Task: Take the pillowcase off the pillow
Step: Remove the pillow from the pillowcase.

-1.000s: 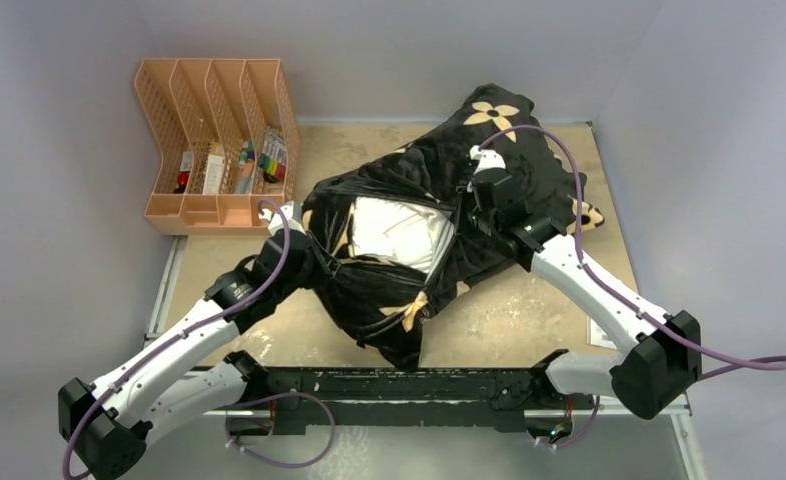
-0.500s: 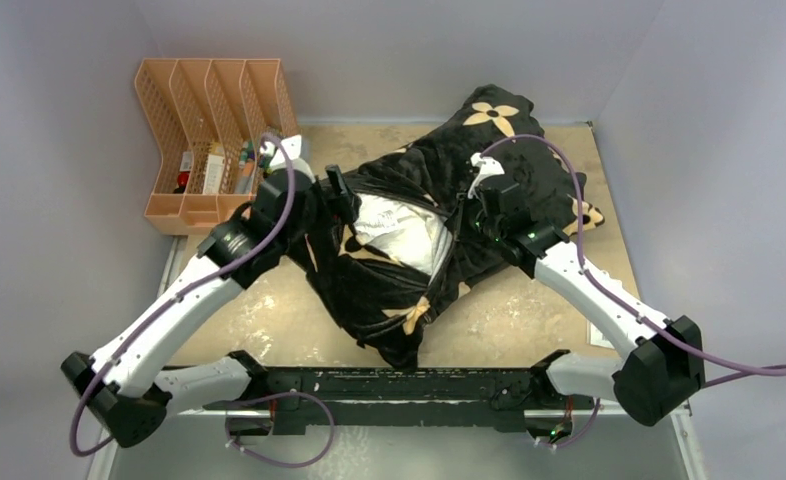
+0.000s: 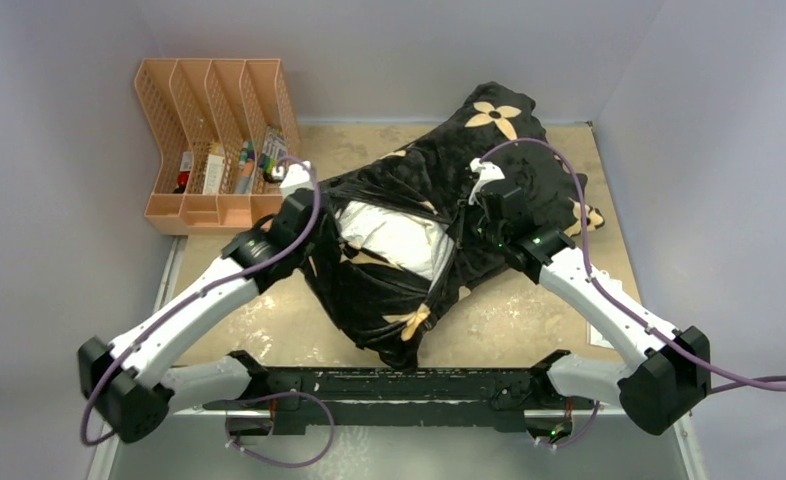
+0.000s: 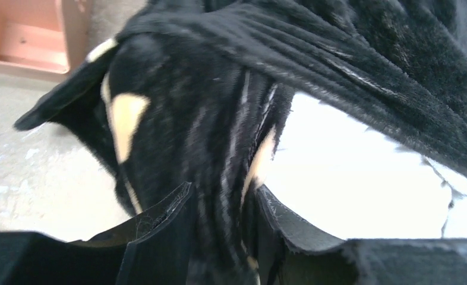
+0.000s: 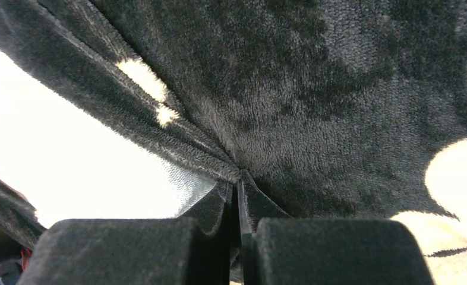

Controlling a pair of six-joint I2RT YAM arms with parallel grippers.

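**tabletop_tom:** Where's everything sitting? Can't make sense of the overhead shot.

**yam_fan:** The pillowcase [image 3: 499,165] is the big black plush lump with tan flowers. It's sprawled over the middle of the table [image 3: 509,315], running from about 6 o'clock up to 1 o'clock, with one flower corner propped against the back wall. The pillow [image 3: 399,238] is mostly inside it. All you get is a white wrinkled patch showing through the opening, pretty much dead centre.

**tabletop_tom:** And the arms?

**yam_fan:** One on each side of that opening. The left gripper [image 4: 223,196] is at the 9 o'clock edge of the white patch. In its wrist cam there's a thick bunched fold of black fabric sitting between the two fingers, so it's closing on the pillowcase, and the white pillow is just to the right of that fold. The right gripper [image 5: 237,187] is at the 3 o'clock edge. Its fingers are pinched nearly together on a thin rim of the pillowcase, right where the folds converge, with the pillow glowing white off to the left.

**tabletop_tom:** Anything else on there?

**yam_fan:** An orange file rack [image 3: 209,110] at 10 o'clock, with some pens and small bits in its slots. The pillowcase's left edge sits near it, but I can't tell if they touch.
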